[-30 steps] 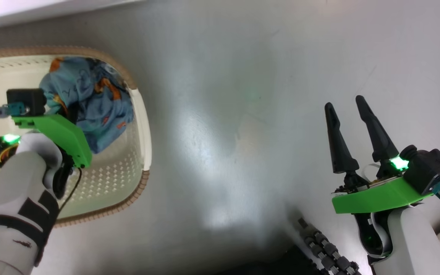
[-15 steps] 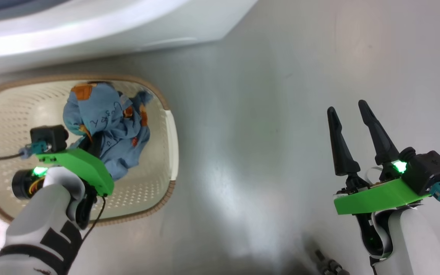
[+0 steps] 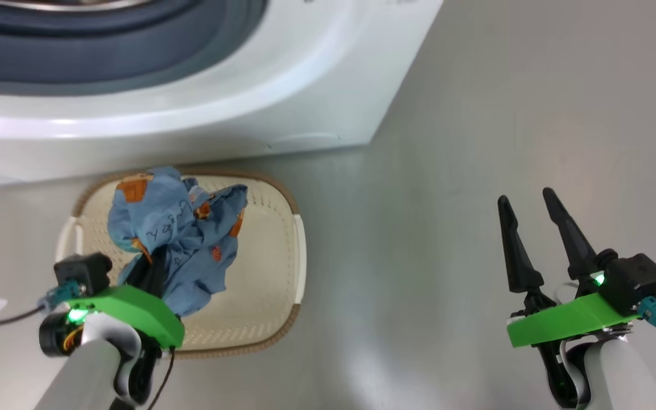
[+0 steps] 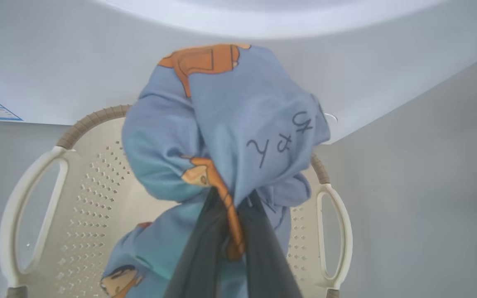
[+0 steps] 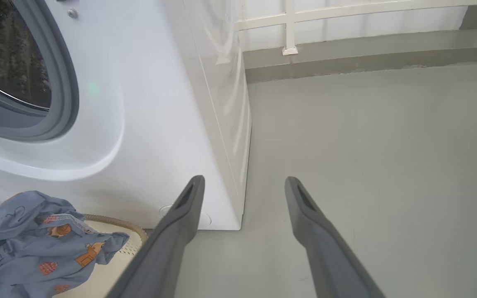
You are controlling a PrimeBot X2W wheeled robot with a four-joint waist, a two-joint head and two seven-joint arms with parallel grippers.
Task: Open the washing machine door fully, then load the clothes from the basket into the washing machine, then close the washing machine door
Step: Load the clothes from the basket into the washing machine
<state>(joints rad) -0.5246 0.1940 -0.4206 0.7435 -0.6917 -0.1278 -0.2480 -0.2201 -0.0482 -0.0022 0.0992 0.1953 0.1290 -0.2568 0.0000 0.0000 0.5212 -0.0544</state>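
Since a second ago our head view has swung up from the basket, so the big white boxy front-loading washing machine (image 3: 259,108) now runs along its top edge. That shift is the camera's, not the things'.

The bundle itself has changed. The soft light-blue clothes printed with orange-brown figures (image 3: 177,236) lay low inside the small cream-white perforated plastic basket with a brown woven-look rim (image 3: 299,245). Now they ride up over the basket's far rim, the one nearest the machine.

Our left gripper (image 3: 154,273) is closed narrow on a fold of them. In the left wrist view its dark fingers (image 4: 203,252) pinch the cloth, and the bundle bulges above them. We cannot tell whether the lowest tail is clear of the basket floor.

Our right gripper (image 3: 525,196) stands wide and empty above the grey floor (image 3: 447,239), off the machine's front right corner.

We judge the pick done. The carry to the drum mouth (image 5: 10,62), uncovered inside its blue-grey rubber ring (image 5: 62,91), comes next. Trailing cloth could snag the rim.
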